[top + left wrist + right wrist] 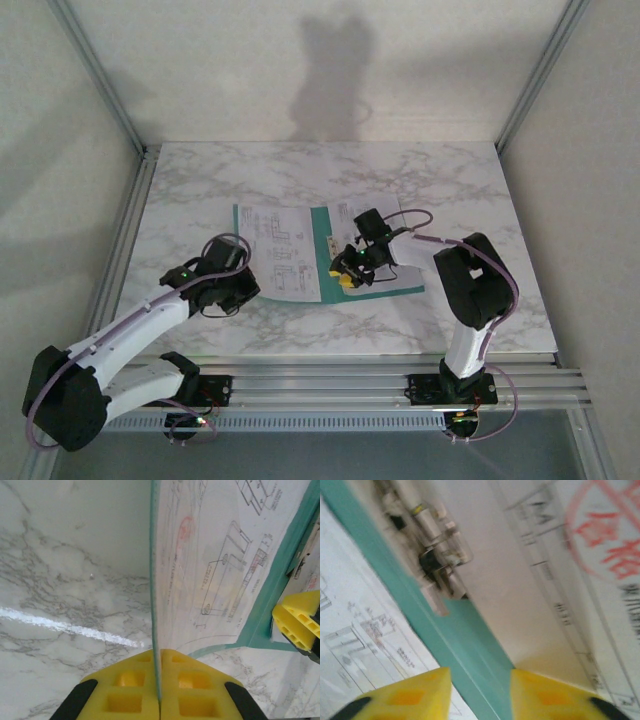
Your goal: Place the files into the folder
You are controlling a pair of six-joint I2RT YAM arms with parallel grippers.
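Marble-patterned tabletop (pixel 450 180), white veined with grey, lies under both your arms. Pale walls close it in, aluminium rails (pixel 400 378) run along the near edge, and a soft shadow falls on the back wall.

Your right wrist view is blurred: the print is unreadable, but the dark, shiny patch near its top is the folder's metal clip. From above, your right arm covers part of the paper beneath it.

The folder (pixel 323 250) lies open near the table's middle. A white sheet (pixel 280 250) of diagrams lies on its left half, and a second white sheet (pixel 405 275), with a red stamp, lies on the right side.

Your left gripper (pixel 160 665) is at the folder's near left edge. Its yellow fingers are pressed together with the thin teal edge pinched between them. That edge is raised off the table.

Your right gripper (pixel 480 685) hangs over the folder's middle strip with its fingers apart, the teal band showing between them and paper to either side
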